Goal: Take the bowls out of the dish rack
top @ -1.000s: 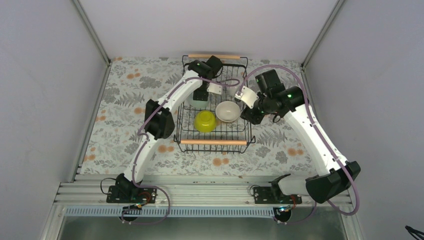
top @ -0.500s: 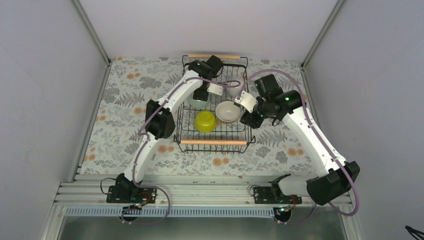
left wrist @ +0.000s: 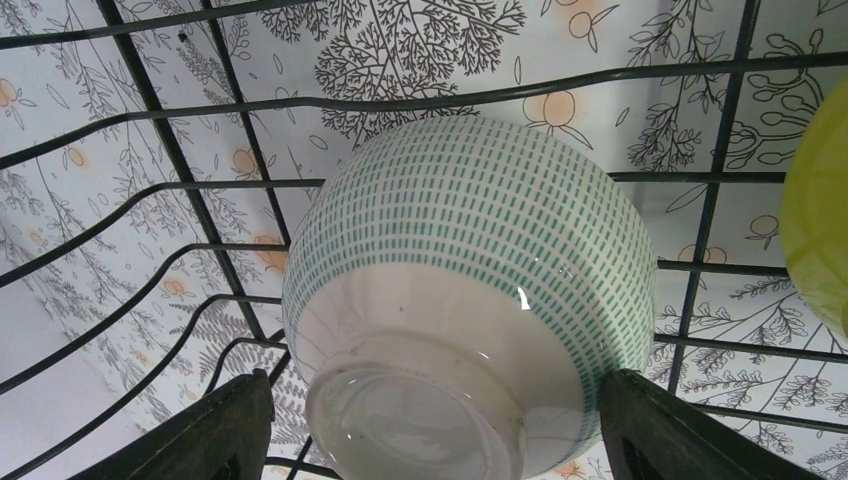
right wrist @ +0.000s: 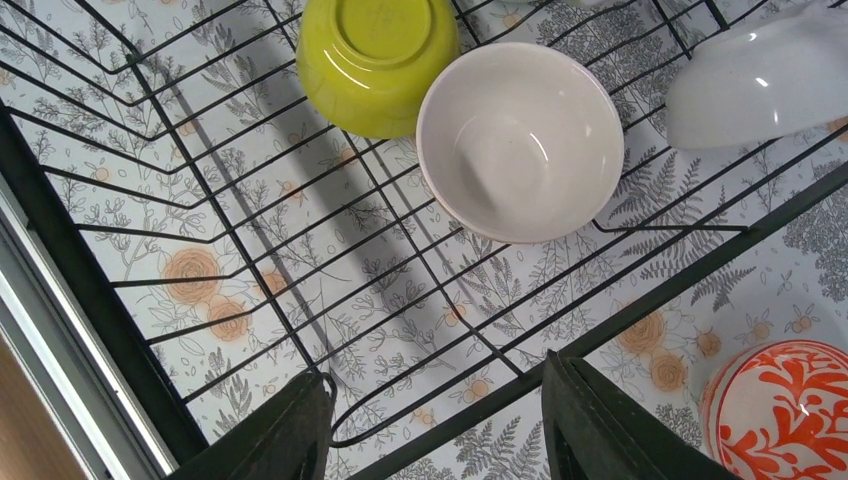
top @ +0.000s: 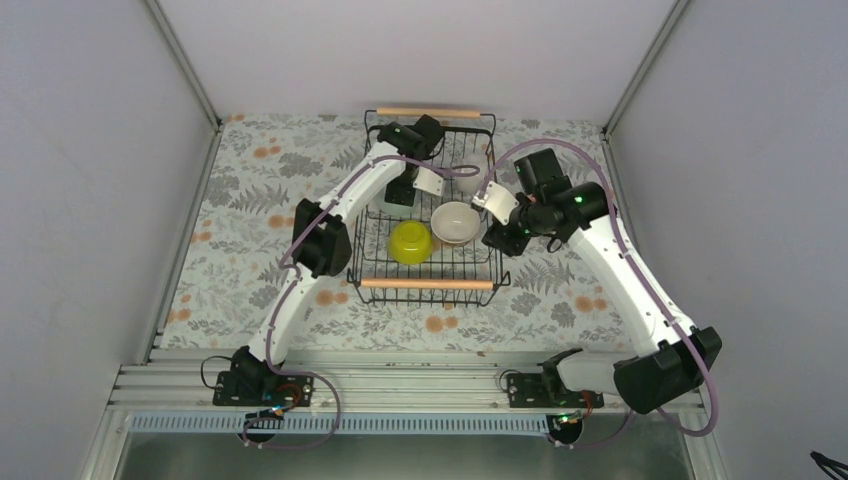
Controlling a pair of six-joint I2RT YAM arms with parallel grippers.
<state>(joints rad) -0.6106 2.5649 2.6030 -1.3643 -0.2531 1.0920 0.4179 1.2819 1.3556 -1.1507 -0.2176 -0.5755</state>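
One change: right claw (right wrist: 440, 378) shifted slightly beside dish rack (top: 427, 285); white bowl (top: 455, 222) unmoved.

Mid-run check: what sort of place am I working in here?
Probably a lab test cell, not a kitchen: plain grey wall panels enclose a floral-covered table, an aluminium mounting rail runs along its near edge, and the dish rack sits staged mid-table.

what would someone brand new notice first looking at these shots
The bright yellow-green bowl, upside down in the black wire dish rack mid-table, grabs the eye, with a plain white bowl upright just right of it. In the left wrist view a green-dashed bowl fills the frame, base toward the camera, bracketed by the left end effector.
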